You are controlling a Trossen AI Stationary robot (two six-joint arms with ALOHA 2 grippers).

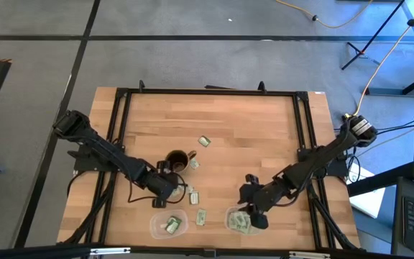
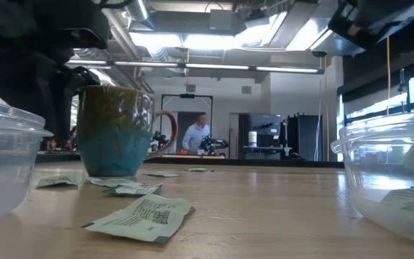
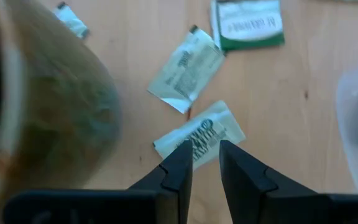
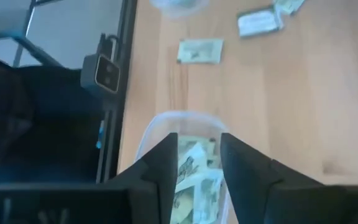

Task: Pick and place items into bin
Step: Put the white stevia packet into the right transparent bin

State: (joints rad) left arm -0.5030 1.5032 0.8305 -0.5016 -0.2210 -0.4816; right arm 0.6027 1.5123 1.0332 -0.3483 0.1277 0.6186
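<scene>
While the left claw (image 3: 202, 155) hangs open just over a pale green packet (image 3: 199, 135) on the desk (image 1: 250, 129), close beside the brown mug (image 1: 177, 161), the right claw (image 4: 199, 163) stands open above a clear bin (image 1: 244, 220) near the desk's front edge, holding nothing. Several packets lie inside that bin. A second clear bin (image 1: 167, 224), also at the front edge, holds a few. Loose packets (image 1: 200, 216) lie between the bins, and one (image 1: 204, 141) lies toward the middle of the desk.
</scene>
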